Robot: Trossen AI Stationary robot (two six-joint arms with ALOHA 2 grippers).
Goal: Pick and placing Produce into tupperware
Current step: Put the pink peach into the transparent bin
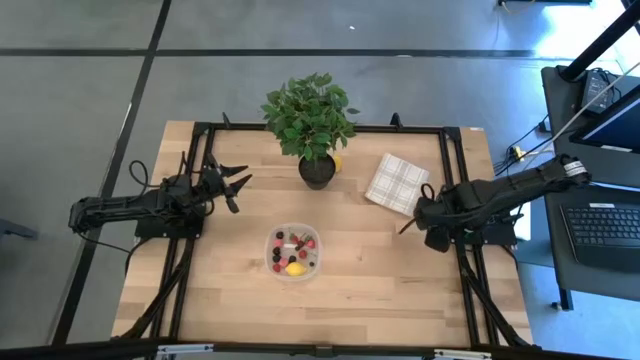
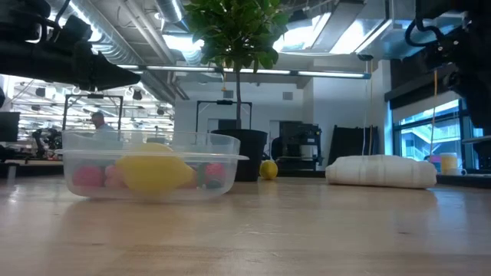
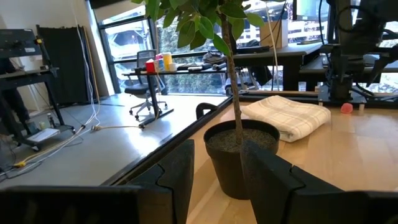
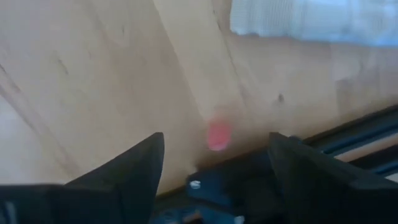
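The clear tupperware stands on the wooden table's middle, holding several red, dark and pink berries and a yellow lemon-like piece. Another yellow piece lies beside the plant pot. A pink berry lies on the table near the dark frame rail on the right. My right gripper points down above this berry, open, one finger to each side and clear of it. My left gripper waits level at the table's left, facing the pot, open by a narrow gap with nothing in it.
A leafy potted plant stands at the table's far middle. A white checked folded cloth lies to its right, close to my right arm. A dark metal frame runs round the table. Bare wood lies in front of the tupperware.
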